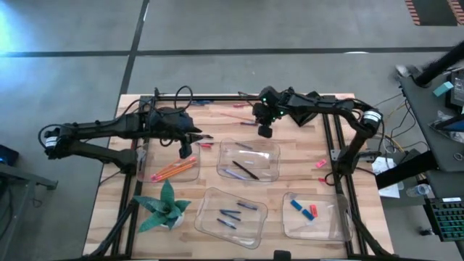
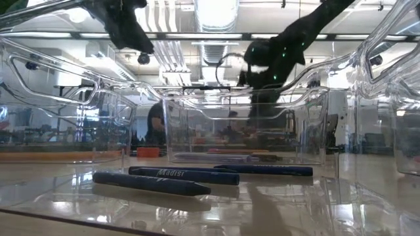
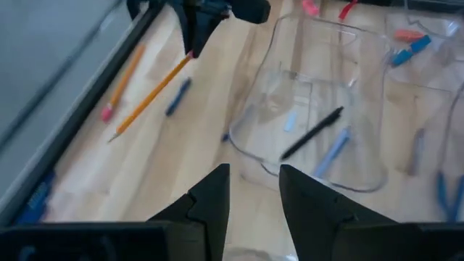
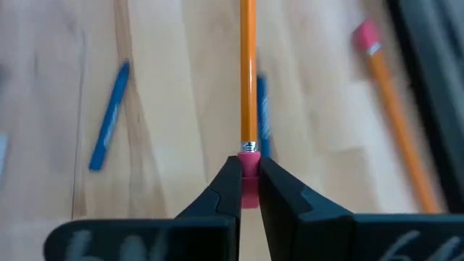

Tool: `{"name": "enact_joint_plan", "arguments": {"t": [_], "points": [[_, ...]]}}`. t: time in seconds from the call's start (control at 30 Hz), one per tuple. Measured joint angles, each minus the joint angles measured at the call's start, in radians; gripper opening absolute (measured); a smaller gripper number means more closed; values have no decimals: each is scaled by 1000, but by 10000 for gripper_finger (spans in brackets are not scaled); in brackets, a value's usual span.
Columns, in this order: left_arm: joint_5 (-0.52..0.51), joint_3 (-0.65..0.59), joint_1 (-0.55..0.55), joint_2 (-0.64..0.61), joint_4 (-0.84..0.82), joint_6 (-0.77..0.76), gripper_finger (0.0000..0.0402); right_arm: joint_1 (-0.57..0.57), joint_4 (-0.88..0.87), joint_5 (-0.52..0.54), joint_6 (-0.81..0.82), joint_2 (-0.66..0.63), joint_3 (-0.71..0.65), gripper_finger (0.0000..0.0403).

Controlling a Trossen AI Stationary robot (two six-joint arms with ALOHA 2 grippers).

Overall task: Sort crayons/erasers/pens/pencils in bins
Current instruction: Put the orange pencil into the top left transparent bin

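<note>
The left wrist view shows the right tool (image 4: 249, 190) clamped on an orange pencil's (image 4: 248, 72) pink eraser end, the left tool (image 3: 254, 190) parted and empty.

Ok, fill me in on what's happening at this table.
The right pincer is shut on the pink eraser end of an orange pencil, up near the table's far edge. The left pincer hovers open and empty beside the middle bin, which holds a black pen. Other pencils already lie in the left bin; more sticks remain loose on the table.
</note>
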Motion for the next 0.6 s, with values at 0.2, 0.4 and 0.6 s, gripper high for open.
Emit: {"name": "enact_joint_plan", "arguments": {"t": [0.2, 0.4, 0.6], "points": [[0, -117, 0, -3, 268, 146, 107, 0, 154, -2, 37, -81, 1, 20], [-13, -307, 3, -32, 785, 268, 107, 25, 397, -10, 60, -115, 1, 20], [-29, -468, 33, -23, 1232, 258, 107, 81, 593, -69, 49, -106, -1, 20]]}}
